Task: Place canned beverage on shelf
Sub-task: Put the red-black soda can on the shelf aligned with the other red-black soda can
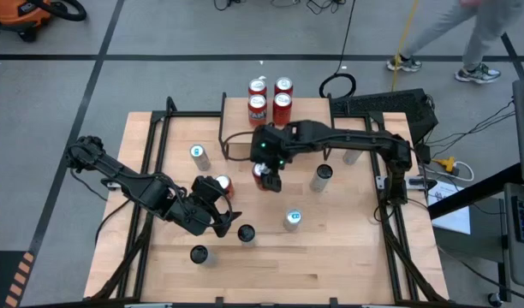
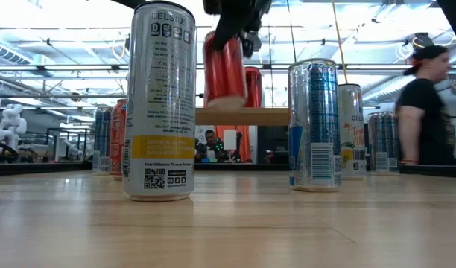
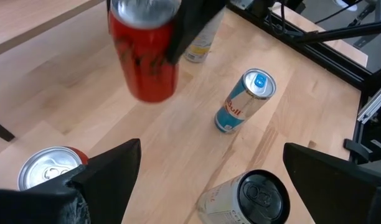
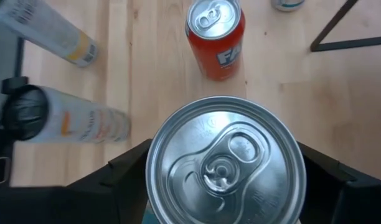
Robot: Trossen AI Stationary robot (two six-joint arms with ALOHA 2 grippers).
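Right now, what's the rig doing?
The right gripper holds a red can lifted off the table, in front of the shelf, which already carries four red cans. The left gripper waits open over the table beside another red can. Several slim cans stand around.

The right arm reaches from the table's right side across to its middle, wrist bent down, and the right gripper [image 1: 267,177] has its fingers closed around a red can [image 2: 223,68], holding it clear of the tabletop. The left arm stretches from the left edge toward the near middle; the left gripper [image 1: 217,216] stands wide apart, gripping nothing.
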